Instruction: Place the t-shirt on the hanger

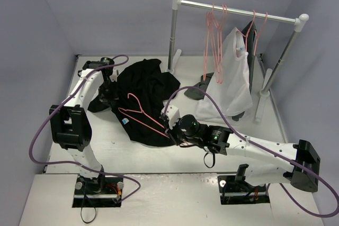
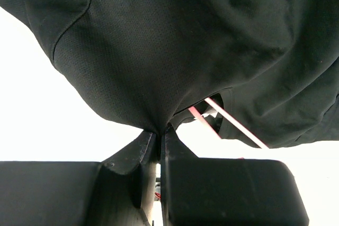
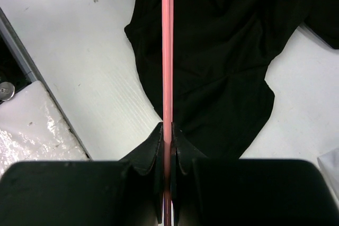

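Note:
The black t-shirt [image 1: 145,91] lies bunched on the white table, its left side lifted. My left gripper [image 1: 108,96] is shut on a fold of the t-shirt [image 2: 159,51] and holds it up. My right gripper [image 1: 170,128] is shut on the pink hanger [image 1: 142,114], which lies over the t-shirt's lower half with its hook pointing up-left. In the right wrist view the hanger's wire [image 3: 167,51] runs straight up from between the jaws, over the t-shirt [image 3: 222,46]. A piece of the hanger [image 2: 233,123] shows under the raised fabric in the left wrist view.
A clothes rack [image 1: 238,11] stands at the back right with several pink hangers [image 1: 214,46] and a white garment [image 1: 233,75] hanging on it. A small dark garment [image 1: 198,91] lies at its foot. The table's near edge [image 1: 159,173] runs in front of the arms.

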### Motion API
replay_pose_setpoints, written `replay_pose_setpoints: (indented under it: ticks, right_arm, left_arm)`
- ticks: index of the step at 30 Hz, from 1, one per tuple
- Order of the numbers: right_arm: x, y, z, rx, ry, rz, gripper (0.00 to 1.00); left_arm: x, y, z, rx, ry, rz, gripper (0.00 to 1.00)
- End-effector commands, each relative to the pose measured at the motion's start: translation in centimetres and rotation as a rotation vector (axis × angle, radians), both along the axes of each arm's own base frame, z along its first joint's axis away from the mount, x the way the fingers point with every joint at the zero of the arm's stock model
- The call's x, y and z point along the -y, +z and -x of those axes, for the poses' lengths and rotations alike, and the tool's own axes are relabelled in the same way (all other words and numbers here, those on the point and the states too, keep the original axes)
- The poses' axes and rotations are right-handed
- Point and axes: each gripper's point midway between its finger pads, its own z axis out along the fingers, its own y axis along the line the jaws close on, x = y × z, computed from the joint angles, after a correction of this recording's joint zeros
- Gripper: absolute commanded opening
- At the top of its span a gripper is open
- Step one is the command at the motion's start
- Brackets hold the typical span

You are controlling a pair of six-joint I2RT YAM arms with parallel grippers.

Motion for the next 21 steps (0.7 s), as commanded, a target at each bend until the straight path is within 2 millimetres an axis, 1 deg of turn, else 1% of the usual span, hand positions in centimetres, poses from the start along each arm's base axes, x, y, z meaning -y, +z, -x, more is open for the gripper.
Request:
replay_pose_setpoints:
  ticks: [1,4,9,15,17,21]
  right_arm:
    - [-2.0,3.9,-1.8,0.106,-0.025,-0.100,0.00]
    - [-2.4,4.2,-2.2,0.128,-0.019,-0.102,0.00]
    - [-3.0,4.9,-2.4,0.161,0.008,-0.107,0.00]
    - [-3.1,6.9,-3.0,0.235,0.012,-0.132,0.00]
    - [-3.1,7.7,-3.2,0.263,0.011,-0.139,0.00]
    - [-3.1,9.2,-3.5,0.307,-0.004,-0.151,0.00]
  left_arm:
    - [-0.2,2.1,0.7,0.032,-0.015,0.004,0.00]
    - [-0.2,2.1,0.9,0.019,-0.028,0.005,0.00]
    - [-0.2,3.0,0.8,0.017,-0.066,0.004,0.00]
    - [-0.5,4.1,1.2,0.000,-0.096,-0.010,0.00]
    - [-0.6,4.7,1.1,0.013,-0.099,-0.014,0.00]
    - [-0.8,5.2,1.4,-0.003,-0.106,-0.023,0.00]
